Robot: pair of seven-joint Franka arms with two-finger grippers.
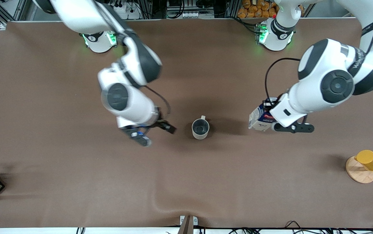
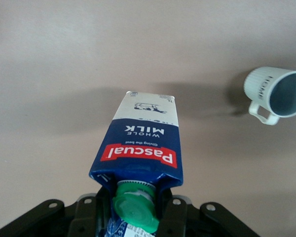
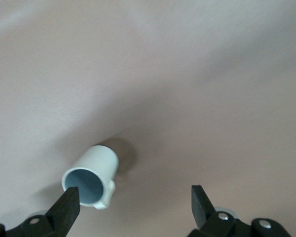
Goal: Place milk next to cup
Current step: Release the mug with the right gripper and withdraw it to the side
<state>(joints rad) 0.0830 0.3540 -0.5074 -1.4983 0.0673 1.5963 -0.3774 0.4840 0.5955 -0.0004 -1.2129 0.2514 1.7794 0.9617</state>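
Left tool [image 2: 133, 217] gripping gable-top milk [image 2: 140, 143] (green cap), ribbed cylindrical cup [image 1: 200, 128] apart

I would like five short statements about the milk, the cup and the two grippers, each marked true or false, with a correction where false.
1. The left gripper is shut on the milk. True.
2. The cup lies on its side. False: it stands upright on the table, its opening facing up.
3. The right gripper holds the cup. False: it is open and empty, beside the cup toward the right arm's end.
4. The milk touches the cup. False: bare table lies between them.
5. The milk has a green cap. True.
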